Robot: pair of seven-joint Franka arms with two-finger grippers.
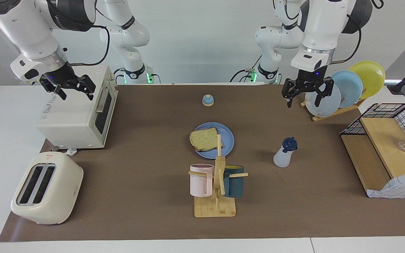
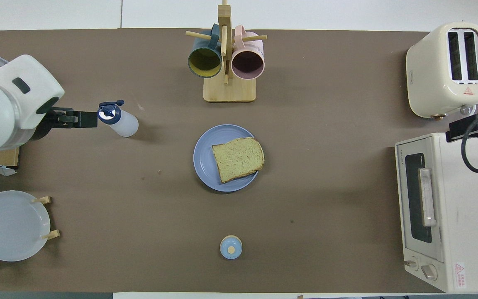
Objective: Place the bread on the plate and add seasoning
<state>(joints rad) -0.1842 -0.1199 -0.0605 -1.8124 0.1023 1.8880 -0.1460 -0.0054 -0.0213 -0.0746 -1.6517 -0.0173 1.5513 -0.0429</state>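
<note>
- The bread (image 1: 205, 139), a slice of toast, is being carried by the blue plate (image 1: 227, 140) at the middle of the brown mat (image 1: 146, 168); one crust edge is overhanging the rim toward the right arm's end of the table.
- The seasoning bottle (image 1: 284, 153) (translucent white, dark navy cap) is being left upright on the mat, well apart from the plate, toward the left arm's end of the table, and is not being touched by anything.
- The left gripper (image 1: 304, 99) is being held in the air with its fingers spread and empty, beside the wooden rack (image 1: 332, 111) of pale plates (image 1: 323, 96) and clearly above the table.
- The right gripper (image 1: 69, 90) is being held spread and empty over the top of the toaster oven (image 1: 79, 112), where this arm is waiting.
- A small blue-domed bell (image 1: 207, 100) is being shown nearer to the robots than the plate.
- A wooden mug tree (image 1: 216, 189) with a pink mug (image 1: 200, 180) and a dark teal mug (image 1: 234, 181) is standing farther from the robots than the plate.
- A cream toaster (image 1: 46, 188) is sitting farther from the robots than the toaster oven (both at the right arm's end).
</note>
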